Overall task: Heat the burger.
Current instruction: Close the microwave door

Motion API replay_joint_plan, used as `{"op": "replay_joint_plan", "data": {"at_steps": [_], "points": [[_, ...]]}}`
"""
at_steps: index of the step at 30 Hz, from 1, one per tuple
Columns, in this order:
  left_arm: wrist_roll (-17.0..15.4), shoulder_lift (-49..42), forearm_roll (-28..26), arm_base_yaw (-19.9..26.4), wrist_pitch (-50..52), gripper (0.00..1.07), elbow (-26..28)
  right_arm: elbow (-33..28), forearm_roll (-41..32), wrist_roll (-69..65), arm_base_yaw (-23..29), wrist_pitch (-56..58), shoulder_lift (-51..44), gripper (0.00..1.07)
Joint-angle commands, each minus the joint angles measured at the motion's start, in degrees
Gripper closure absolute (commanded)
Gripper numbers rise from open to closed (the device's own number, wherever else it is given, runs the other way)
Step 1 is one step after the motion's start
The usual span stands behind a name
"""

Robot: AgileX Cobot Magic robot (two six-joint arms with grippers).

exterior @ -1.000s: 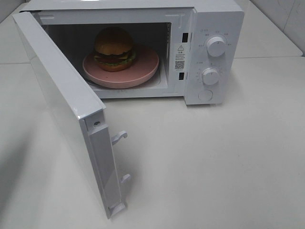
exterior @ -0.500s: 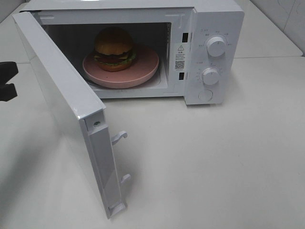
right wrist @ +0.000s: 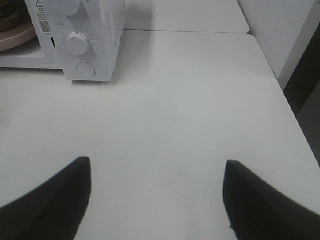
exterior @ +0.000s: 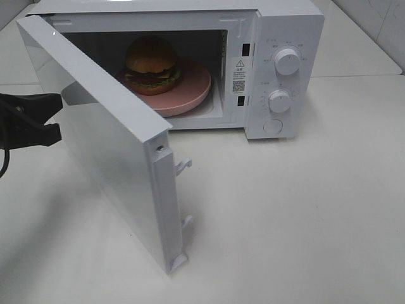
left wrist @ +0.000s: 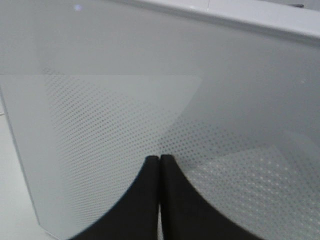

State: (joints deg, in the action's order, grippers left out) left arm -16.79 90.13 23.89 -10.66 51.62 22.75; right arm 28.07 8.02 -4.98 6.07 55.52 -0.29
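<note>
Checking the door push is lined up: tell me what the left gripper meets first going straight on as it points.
The outer face of the open microwave door. The shut left gripper points straight at its dotted window panel, tips at or nearly on it; actual contact I cannot confirm.

The left gripper (exterior: 57,118) is matte black, with two fingers tapering to blunt tips and a thin black cable (exterior: 6,158) curving behind it. Seen from the left wrist, its fingers (left wrist: 135,205) have smooth, flared outer edges and flat inner faces. The right gripper (right wrist: 156,162) has the same plain black, wedge-shaped fingers (right wrist: 50,200).
</note>
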Motion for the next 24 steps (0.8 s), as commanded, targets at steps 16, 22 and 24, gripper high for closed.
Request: {"op": "replay_joint_plan", "data": {"at_steps": [16, 22, 24], "points": [[0.34, 5.04, -6.82, -8.82, -1.15, 1.07, 6.88, -0.06, -0.11, 0.46, -0.17, -0.4, -1.6, 0.37], [0.63, 7.73, -10.2, -12.66, -1.83, 1.07, 10.83, -0.06, -0.11, 0.46, -0.17, -0.4, -1.6, 0.37], [1.15, 8.54, -11.75, -13.81, -3.21, 1.07, 12.15, -0.06, -0.11, 0.46, -0.17, -0.4, -1.6, 0.37]]}}
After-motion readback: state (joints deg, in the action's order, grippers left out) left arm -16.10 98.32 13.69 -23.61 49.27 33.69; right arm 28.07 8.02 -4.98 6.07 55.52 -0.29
